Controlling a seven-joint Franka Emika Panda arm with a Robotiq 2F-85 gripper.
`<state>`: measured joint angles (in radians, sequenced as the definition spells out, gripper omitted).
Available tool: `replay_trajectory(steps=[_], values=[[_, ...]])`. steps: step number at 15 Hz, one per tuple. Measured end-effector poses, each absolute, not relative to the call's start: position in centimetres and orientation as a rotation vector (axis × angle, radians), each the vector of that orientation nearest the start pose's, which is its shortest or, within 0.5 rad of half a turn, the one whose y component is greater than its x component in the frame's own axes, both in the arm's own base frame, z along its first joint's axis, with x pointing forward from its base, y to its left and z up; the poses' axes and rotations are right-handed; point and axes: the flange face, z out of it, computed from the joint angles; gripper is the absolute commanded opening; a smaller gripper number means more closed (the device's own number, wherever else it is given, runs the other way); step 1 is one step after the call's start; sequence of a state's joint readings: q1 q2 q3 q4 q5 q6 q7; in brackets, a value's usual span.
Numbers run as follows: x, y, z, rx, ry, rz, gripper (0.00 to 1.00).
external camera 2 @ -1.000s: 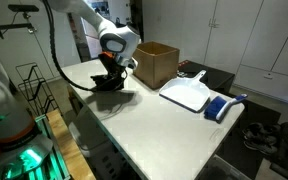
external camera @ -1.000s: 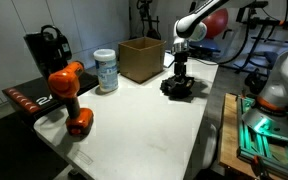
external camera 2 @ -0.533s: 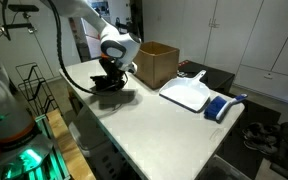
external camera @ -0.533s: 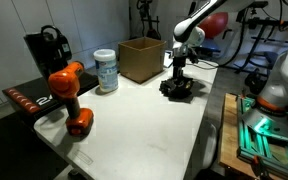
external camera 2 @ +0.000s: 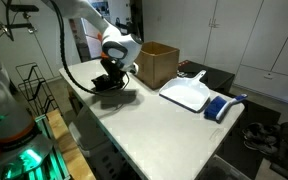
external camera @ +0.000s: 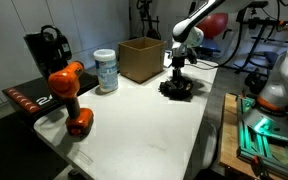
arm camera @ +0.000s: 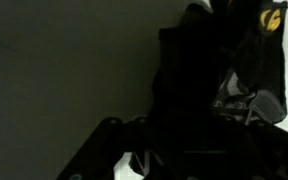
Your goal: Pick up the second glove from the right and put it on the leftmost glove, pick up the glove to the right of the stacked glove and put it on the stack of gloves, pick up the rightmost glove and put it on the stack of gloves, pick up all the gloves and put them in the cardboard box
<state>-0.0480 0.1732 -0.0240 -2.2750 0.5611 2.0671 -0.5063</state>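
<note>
Claw (external camera: 177, 76) has sunk since a second ago into the stack of gloves (external camera: 178, 90), at one o'clock on the white table (external camera: 144, 120); whether its jaws have closed on fabric I cannot tell. That reads as the final grab, the cardboard box (external camera: 140, 58) waiting at the heap's ten o'clock. Elsewhere the table carries an orange drill (external camera: 69, 95) at seven o'clock, a home gym behind.

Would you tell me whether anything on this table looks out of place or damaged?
Nothing stands out. The stack of gloves is a lumpy heap on the table, while the cardboard box and white canister stand upright; nothing looks spilled or damaged.
</note>
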Motion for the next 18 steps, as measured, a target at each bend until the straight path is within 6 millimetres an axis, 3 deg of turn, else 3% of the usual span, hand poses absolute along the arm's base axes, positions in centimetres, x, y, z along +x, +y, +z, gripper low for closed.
replay_trajectory(steps=[4,9,14,15,18], values=[[49.9,0.0,26.7,-2.589,-0.166,0.276,0.04],[50.8,1.1,28.4,-2.551,-0.296,0.21,0.06],[51.0,1.4,33.4,-2.571,-0.348,0.089,0.06],[51.0,1.4,34.6,-2.574,-0.356,0.058,0.24],[50.8,1.4,37.1,-2.582,-0.373,-0.004,0.24]])
